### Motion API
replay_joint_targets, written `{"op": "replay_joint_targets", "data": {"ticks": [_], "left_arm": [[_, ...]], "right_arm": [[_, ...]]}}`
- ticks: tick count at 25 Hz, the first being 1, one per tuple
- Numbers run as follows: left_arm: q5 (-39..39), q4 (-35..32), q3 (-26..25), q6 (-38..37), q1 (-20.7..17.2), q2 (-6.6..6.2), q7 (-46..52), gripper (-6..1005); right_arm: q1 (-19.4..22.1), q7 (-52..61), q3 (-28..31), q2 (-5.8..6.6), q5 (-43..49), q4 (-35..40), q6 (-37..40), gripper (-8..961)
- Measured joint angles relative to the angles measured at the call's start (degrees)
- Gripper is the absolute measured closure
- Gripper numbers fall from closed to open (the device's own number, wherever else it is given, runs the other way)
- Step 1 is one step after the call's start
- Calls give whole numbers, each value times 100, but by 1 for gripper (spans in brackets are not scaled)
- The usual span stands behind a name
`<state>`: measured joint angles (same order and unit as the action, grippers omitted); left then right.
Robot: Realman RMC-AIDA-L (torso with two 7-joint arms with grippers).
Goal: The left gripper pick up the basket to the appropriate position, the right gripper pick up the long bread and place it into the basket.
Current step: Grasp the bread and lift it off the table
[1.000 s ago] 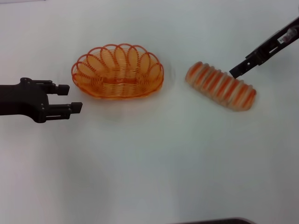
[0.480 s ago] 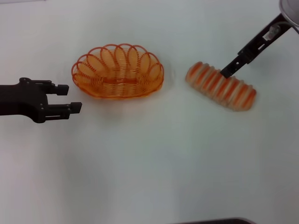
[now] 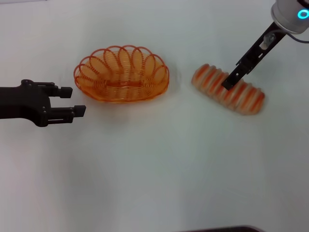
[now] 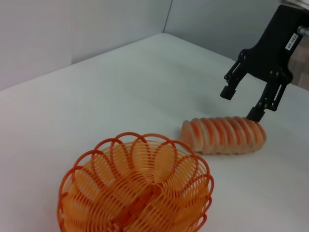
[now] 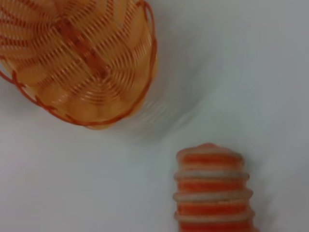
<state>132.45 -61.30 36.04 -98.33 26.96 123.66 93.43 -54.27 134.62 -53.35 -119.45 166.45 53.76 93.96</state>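
Note:
The orange wire basket (image 3: 120,75) stands on the white table, left of centre; it also shows in the left wrist view (image 4: 135,188) and the right wrist view (image 5: 72,58). My left gripper (image 3: 76,100) is open and empty, just left of the basket and apart from it. The long bread (image 3: 247,98) lies at an angle to the basket's right, and shows in the left wrist view (image 4: 224,135) and the right wrist view (image 5: 212,193). My right gripper (image 3: 228,84) hangs over the bread's middle. In the left wrist view the right gripper (image 4: 241,104) is open, its tips just above the loaf.
The white table (image 3: 154,174) spreads in front of both objects. A dark edge (image 3: 217,229) shows at the table's near side. Grey walls (image 4: 96,24) stand behind the table in the left wrist view.
My right arm has swung in from behind the bread to over its middle. The left arm, basket and bread have not moved.

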Motion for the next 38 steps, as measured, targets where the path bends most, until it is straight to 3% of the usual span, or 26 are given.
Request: {"op": "replay_joint_targets", "data": {"ticks": [14,38], "left_arm": [[-9,10,10,2,2,0,0,358],[-27,14,43,35,76,-3,0,358]], "right_arm": [[90,148,-642,-8,22,-319,-406,19],[6,0,-802,-45,15,-584,-593,23]]}}
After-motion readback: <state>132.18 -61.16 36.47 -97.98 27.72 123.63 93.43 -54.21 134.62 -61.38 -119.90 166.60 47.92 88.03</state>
